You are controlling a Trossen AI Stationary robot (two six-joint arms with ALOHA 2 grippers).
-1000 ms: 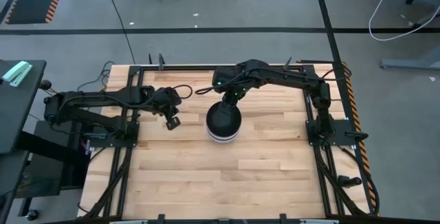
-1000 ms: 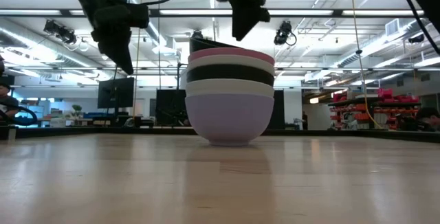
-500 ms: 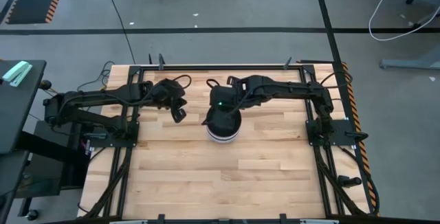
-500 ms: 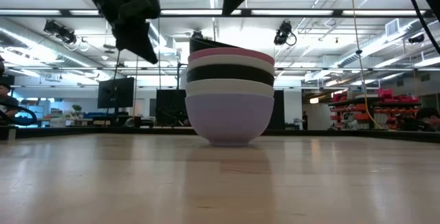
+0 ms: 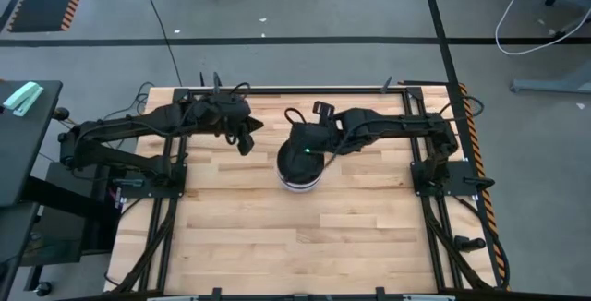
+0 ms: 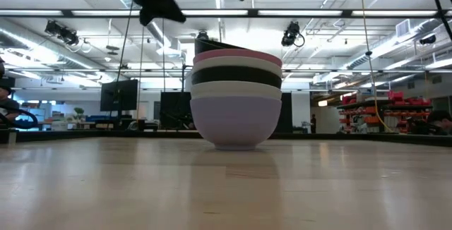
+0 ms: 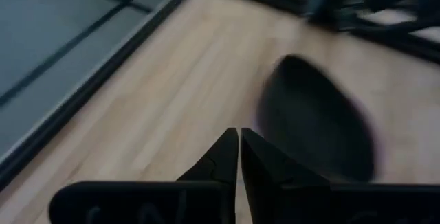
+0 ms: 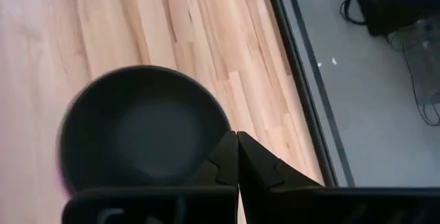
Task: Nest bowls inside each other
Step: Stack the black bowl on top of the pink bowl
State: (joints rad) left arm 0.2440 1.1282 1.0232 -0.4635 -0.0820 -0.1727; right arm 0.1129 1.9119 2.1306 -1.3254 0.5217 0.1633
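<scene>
The bowls (image 6: 236,92) stand nested mid-table, black one on top (nesting looks finished). Both the left gripper (image 7: 239,157) and right gripper (image 8: 237,157) are clenched empty above; retreat seems next.

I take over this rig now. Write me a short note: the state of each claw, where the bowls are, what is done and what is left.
Left claw: shut, empty, raised above the wooden table left of the stack.
Right claw: shut, empty, raised above the stack's rim.
Bowls: one nested stack of small round bowls mid-table; lavender-blue at the bottom, then white, black, white, pink, with the black top bowl sitting slightly tilted.
Done: no loose bowl is visible.
Left: probably only level the top bowl and park the arms.
</scene>
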